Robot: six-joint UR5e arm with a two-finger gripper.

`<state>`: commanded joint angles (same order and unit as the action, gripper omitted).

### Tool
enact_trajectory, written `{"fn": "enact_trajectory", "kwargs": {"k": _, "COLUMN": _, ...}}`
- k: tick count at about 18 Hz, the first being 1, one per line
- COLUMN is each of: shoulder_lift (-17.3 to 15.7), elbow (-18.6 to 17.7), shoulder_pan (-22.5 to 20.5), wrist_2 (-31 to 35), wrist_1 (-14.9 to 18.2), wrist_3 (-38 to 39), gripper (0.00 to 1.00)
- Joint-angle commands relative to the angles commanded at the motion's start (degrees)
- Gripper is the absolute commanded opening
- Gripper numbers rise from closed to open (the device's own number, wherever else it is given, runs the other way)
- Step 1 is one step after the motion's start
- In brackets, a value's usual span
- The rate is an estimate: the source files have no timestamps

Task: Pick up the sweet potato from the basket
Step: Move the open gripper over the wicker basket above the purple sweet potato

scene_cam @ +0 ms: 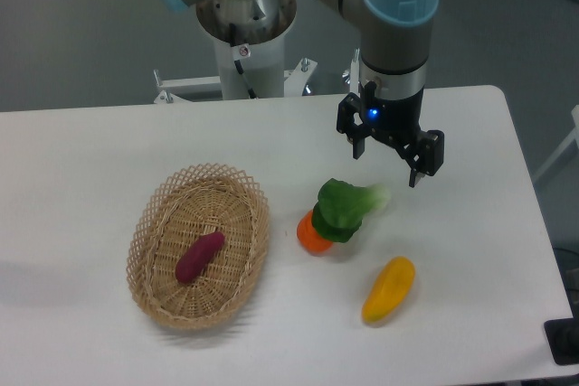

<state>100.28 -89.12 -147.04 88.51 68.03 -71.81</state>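
Note:
The sweet potato (200, 256), a small magenta-purple tuber, lies slanted in the middle of the oval wicker basket (154, 300) at the left of the white table. My gripper (389, 163) hangs well to the right of the basket, above the table and just beyond the green leaves. Its two black fingers point down and stand apart, open, with nothing between them.
A round orange vegetable (312, 235) sits under green leaves (348, 208) between the basket and the gripper. A yellow-orange oblong vegetable (389, 289) lies at the front right. The robot base (246, 24) stands behind the table's far edge.

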Motion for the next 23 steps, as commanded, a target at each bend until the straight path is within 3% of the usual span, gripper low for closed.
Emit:
{"fn": "enact_trajectory", "kwargs": {"k": 8, "shoulder_lift": -3.95, "elbow": -4.21, "shoulder_pan": 1.32, "wrist_2": -3.25, "wrist_1": -0.35, "wrist_3": 6.05, "gripper": 1.0}}
{"fn": "enact_trajectory", "kwargs": {"k": 12, "shoulder_lift": -3.78, "elbow": -5.09, "shoulder_pan": 6.05, "wrist_2": -4.13, "wrist_1": -0.44, "wrist_3": 15.71, "gripper": 1.0}}
{"fn": "enact_trajectory", "kwargs": {"k": 18, "shoulder_lift": -0.1, "elbow": -6.06, "shoulder_pan": 14.49, "wrist_2": -3.96, "wrist_1": -1.75, "wrist_3": 30.74, "gripper": 1.0}}
{"fn": "enact_trajectory", "kwargs": {"k": 23, "shoulder_lift": 5.79, "elbow": -7.29, "shoulder_pan": 21.34, "wrist_2": -3.43, "wrist_1": -9.12, "wrist_3": 40.86, "gripper": 1.0}}
